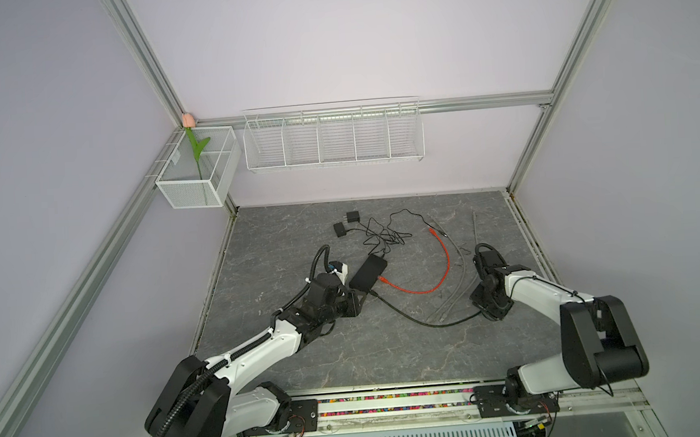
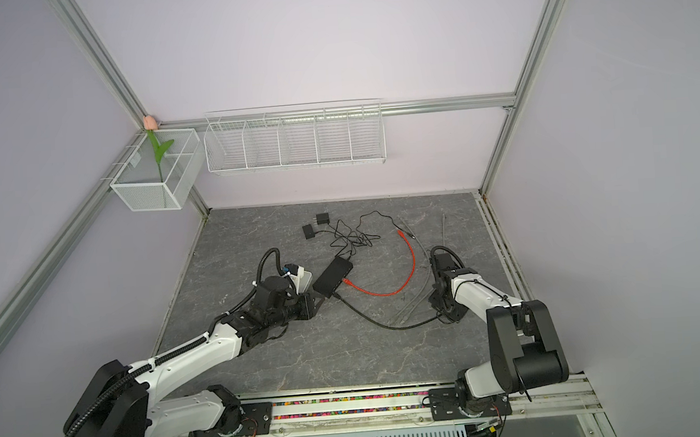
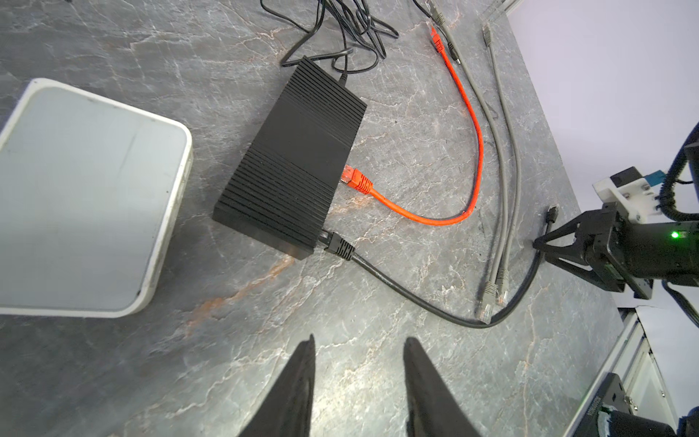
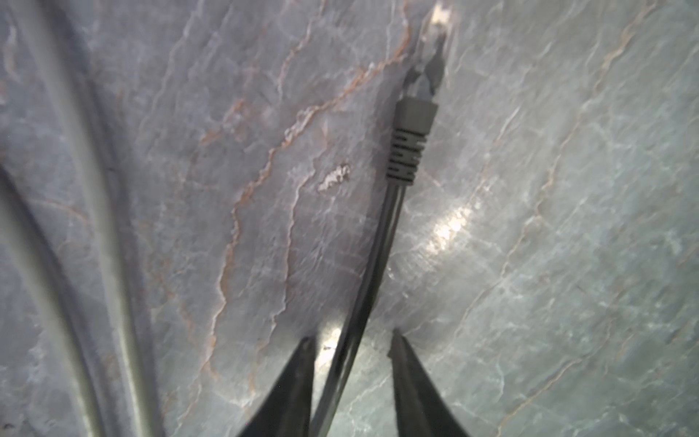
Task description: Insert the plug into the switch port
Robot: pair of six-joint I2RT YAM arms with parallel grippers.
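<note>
Tabletop (image 1: pixel 390 362) of grey marble, with 2 robot arms reaching in from the near edge. Flat in the middle: black ribbed switch (image 1: pixel 368 272). Plugged into the side facing the right arm: orange cable (image 1: pixel 446 259), looping away to a loose far end. Plugged into the same side at the near corner: black cable (image 3: pixel 397 291), curving across the marble to the right gripper (image 4: pixel 351 336). Jaws there released, straddling the black cable with a gap on each side. Just past the fingertips, loose on the marble and well apart from the switch: plug (image 4: pixel 410 147) at that cable's free end. Close by, 2 grey cables (image 3: pixel 503 170). Left gripper (image 3: pixel 359 344) released too, nothing between the jaws, over bare marble near the switch's near end. White box (image 3: pixel 87 196) just beside the switch, on the left arm's side.
</note>
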